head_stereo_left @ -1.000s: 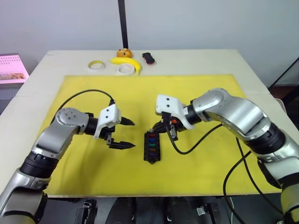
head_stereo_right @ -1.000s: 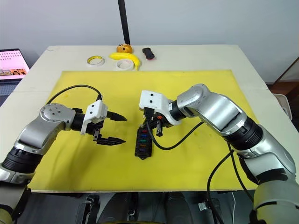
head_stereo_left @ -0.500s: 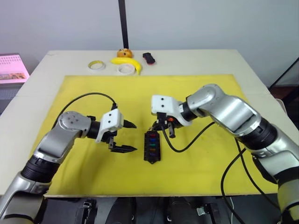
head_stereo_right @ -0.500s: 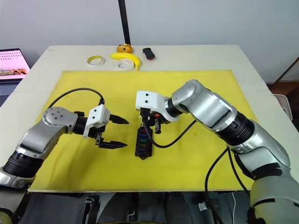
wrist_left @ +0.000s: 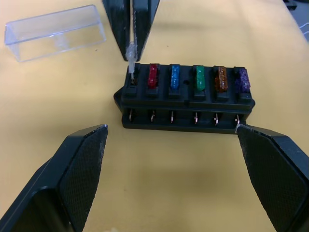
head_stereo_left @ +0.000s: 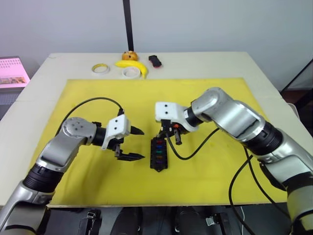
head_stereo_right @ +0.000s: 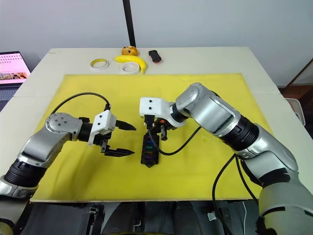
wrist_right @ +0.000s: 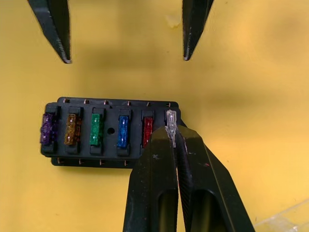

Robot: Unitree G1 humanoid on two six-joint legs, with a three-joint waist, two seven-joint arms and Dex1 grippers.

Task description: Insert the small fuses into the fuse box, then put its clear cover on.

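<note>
black fuse box point(head_stereo_left: 159, 153) is sitting flat on the yellow mat point(head_stereo_left: 210, 166), pretty much in the middle between the two arms. five fuses are already seated in its slots: purple point(wrist_right: 47, 129), orange-ish point(wrist_right: 72, 129), green point(wrist_right: 96, 129), blue point(wrist_right: 123, 131) and red point(wrist_right: 147, 131) in a row.

right gripper point(wrist_right: 173, 133) has its two black fingers pinched together on the grey-clear fuse point(wrist_right: 170, 122), holding it upright right at the last slot at the end next to the red one. its bottom edge looks like it's touching or just entering the slot, can't tell how deep it sits.

left gripper point(head_stereo_left: 133, 144) hovers just beside the box on the robot's left side, fingers spread wide apart, nothing in them. from its wrist view the fingertips point(wrist_left: 79, 159) sit on either side of the box's long face without touching it.

clear cover point(wrist_left: 55, 32) lies on the mat just beyond the box, on the right gripper's side, apart from it.

far edge of the table point(head_stereo_left: 205, 61) has two tape rolls point(head_stereo_left: 101, 68), a banana point(head_stereo_left: 133, 66) and a small black-red object point(head_stereo_left: 155, 60).
</note>
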